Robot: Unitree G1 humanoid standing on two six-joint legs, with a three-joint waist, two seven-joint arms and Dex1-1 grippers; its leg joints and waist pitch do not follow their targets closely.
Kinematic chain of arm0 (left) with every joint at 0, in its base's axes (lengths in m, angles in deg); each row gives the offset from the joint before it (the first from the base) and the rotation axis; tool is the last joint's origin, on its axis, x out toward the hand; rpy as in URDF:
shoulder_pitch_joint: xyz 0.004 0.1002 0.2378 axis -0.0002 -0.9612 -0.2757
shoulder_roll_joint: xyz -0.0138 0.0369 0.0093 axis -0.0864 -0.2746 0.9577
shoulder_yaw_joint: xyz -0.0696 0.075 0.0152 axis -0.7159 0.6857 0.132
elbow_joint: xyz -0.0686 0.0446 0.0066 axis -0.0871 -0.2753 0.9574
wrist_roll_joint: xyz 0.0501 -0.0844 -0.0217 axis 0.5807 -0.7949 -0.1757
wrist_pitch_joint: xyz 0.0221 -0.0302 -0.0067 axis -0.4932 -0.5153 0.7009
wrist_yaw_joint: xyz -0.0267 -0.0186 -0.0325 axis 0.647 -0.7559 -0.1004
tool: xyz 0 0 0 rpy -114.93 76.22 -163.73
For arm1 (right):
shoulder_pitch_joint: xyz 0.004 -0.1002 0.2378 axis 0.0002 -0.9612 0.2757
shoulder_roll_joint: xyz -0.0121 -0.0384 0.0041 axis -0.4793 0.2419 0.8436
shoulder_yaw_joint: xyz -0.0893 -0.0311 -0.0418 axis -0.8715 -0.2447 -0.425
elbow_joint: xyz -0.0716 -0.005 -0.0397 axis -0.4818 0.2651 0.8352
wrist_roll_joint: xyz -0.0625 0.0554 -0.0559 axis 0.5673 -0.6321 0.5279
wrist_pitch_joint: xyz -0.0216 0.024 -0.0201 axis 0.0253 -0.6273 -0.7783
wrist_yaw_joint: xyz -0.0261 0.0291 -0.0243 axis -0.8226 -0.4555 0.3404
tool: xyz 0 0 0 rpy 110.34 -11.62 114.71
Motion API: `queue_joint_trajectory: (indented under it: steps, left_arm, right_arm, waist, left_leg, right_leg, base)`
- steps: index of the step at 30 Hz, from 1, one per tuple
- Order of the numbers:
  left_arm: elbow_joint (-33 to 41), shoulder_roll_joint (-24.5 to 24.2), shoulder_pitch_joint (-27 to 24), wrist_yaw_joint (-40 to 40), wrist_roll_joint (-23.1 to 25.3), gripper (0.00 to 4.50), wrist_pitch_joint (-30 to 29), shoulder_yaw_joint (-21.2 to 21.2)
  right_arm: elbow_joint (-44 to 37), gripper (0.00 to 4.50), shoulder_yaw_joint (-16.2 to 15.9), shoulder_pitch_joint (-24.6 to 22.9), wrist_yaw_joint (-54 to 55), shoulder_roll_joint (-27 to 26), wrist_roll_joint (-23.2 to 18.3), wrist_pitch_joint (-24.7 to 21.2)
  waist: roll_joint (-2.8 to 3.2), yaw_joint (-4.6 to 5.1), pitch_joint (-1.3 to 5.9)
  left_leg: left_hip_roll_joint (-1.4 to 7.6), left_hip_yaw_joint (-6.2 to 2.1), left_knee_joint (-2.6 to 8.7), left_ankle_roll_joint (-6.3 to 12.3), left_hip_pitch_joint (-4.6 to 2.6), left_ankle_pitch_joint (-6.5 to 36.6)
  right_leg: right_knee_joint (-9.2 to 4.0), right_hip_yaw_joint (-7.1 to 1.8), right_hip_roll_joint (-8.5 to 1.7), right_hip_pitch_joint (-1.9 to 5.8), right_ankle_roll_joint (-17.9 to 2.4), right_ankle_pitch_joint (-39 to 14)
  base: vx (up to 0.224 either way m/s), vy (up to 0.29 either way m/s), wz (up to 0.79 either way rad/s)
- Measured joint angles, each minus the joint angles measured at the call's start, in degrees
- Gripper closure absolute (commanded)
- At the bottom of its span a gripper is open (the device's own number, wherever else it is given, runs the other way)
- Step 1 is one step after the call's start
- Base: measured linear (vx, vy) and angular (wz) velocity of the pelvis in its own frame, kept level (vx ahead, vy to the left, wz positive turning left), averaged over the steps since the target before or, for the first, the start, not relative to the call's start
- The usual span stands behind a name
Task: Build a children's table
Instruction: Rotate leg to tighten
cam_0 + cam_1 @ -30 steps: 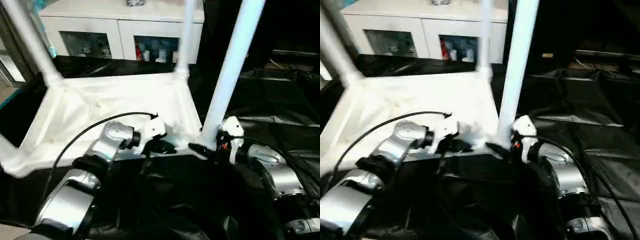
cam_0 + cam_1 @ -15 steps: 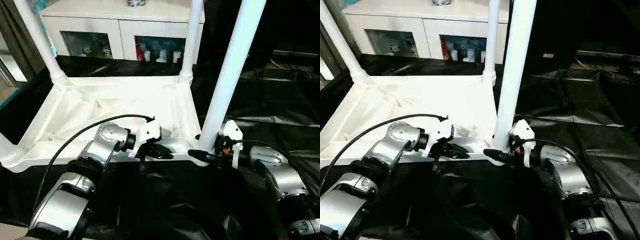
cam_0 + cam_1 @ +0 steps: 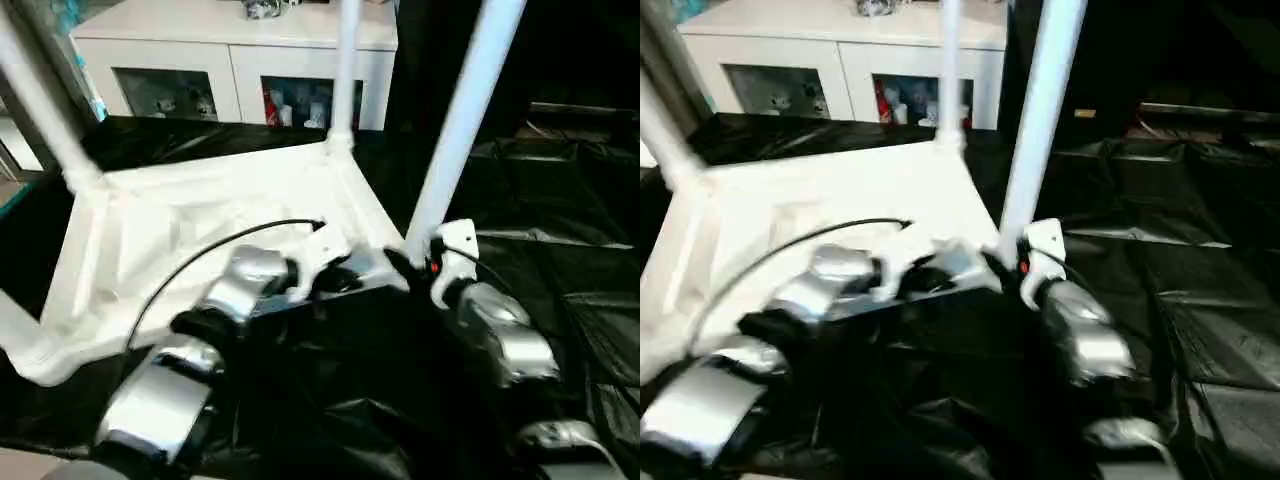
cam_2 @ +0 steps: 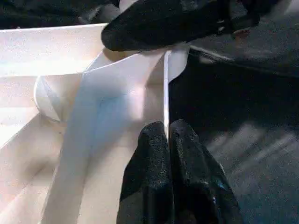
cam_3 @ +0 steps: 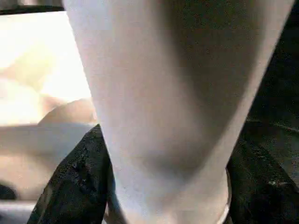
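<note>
From the head views, the children's table lies upside down on black sheeting in front of the white cabinet, its legs pointing up. The left wrist view shows the left pincer pinched shut on the table's thin rim. The right wrist view shows the right pincer around the base of the near leg. The hollow plastic looks light, stiff and smooth, so low by the socket seems the safest hold.

Crinkled black sheeting covering the support surface, upturned white children's table lying top-down on it, legs up, right gripper at its near corner leg
</note>
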State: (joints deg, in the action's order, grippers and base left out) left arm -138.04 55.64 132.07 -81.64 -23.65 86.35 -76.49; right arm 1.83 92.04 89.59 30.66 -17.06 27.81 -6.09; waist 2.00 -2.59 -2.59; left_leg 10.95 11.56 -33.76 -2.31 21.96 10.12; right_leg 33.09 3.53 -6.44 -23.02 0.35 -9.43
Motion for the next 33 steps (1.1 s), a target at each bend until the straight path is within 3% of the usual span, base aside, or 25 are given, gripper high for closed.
queue_joint_trajectory:
  steps: [2,3,9,17,22,25,33]
  left_arm:
    - [-0.4,0.5,0.1,1.3,0.1,4.5,-0.1,-0.1]
    - [-0.4,0.5,0.1,1.3,0.1,4.5,-0.1,-0.1]
    - [-0.7,0.5,0.2,0.9,0.2,4.5,0.6,-0.1]
    - [0.0,-2.2,-0.1,-6.9,-0.5,4.5,2.9,0.0]
    - [2.4,-6.2,-1.9,-16.7,-2.3,4.5,4.9,0.2]
    - [2.4,-7.0,-2.0,-19.4,-2.8,4.5,5.2,0.2]
    - [3.6,-8.9,-2.9,-23.9,-3.6,4.5,5.2,0.2]
  right_arm:
    - [1.0,1.78,0.1,0.8,1.8,-0.5,1.0,0.3]
    - [1.1,1.22,0.1,0.8,1.8,-0.6,1.3,0.5]
    - [1.2,0.64,0.0,0.2,-0.9,-0.2,1.6,2.7]
    - [-4.2,0.64,-2.2,-3.1,-19.6,7.5,-2.2,-0.2]
    - [-9.1,0.64,-5.3,-6.0,-36.1,16.0,-5.0,-2.0]
    - [-9.2,0.64,-5.8,-6.0,-39.6,16.6,-5.4,-2.1]
    - [-10.5,1.3,-6.2,-6.1,-43.9,17.6,-7.1,-2.3]
  waist:
    - [0.01,0.07,0.0]
    - [0.01,0.11,0.01]
    - [0.03,0.14,0.01]
    - [0.1,0.01,0.02]
    - [0.16,-0.81,0.0]
    - [0.16,-0.94,0.0]
    - [0.15,-1.24,-0.01]
  left_leg:
    - [-0.02,-0.02,0.01,0.0,0.01,0.0]
    - [-0.03,-0.02,0.01,0.0,0.01,0.0]
    - [-0.05,-0.04,0.02,0.0,0.04,0.0]
    - [0.04,-0.04,0.16,0.01,0.07,0.0]
    - [0.13,-0.01,0.14,0.04,0.13,0.0]
    - [0.14,0.05,0.09,0.03,0.2,0.0]
    - [0.13,0.08,0.05,0.02,0.2,0.0]
  right_leg:
    - [-0.03,0.01,0.0,0.03,0.0,0.0]
    - [-0.03,0.0,0.0,0.04,0.0,0.0]
    - [-0.04,-0.01,-0.01,0.04,0.0,0.0]
    - [0.06,0.11,0.0,-0.02,-0.3,0.2]
    - [0.06,0.16,0.05,-0.09,-0.2,0.1]
    - [0.05,0.14,0.04,-0.13,-0.2,0.1]
    - [0.08,0.12,0.0,-0.12,-0.2,0.1]
  base:
    - [0.0,0.0,0.0]
    - [0.0,0.0,0.0]
    - [0.0,0.0,0.0]
    - [0.0,0.0,0.0]
    - [0.0,0.0,0.0]
    - [0.0,0.0,0.0]
    - [0.0,0.0,0.0]
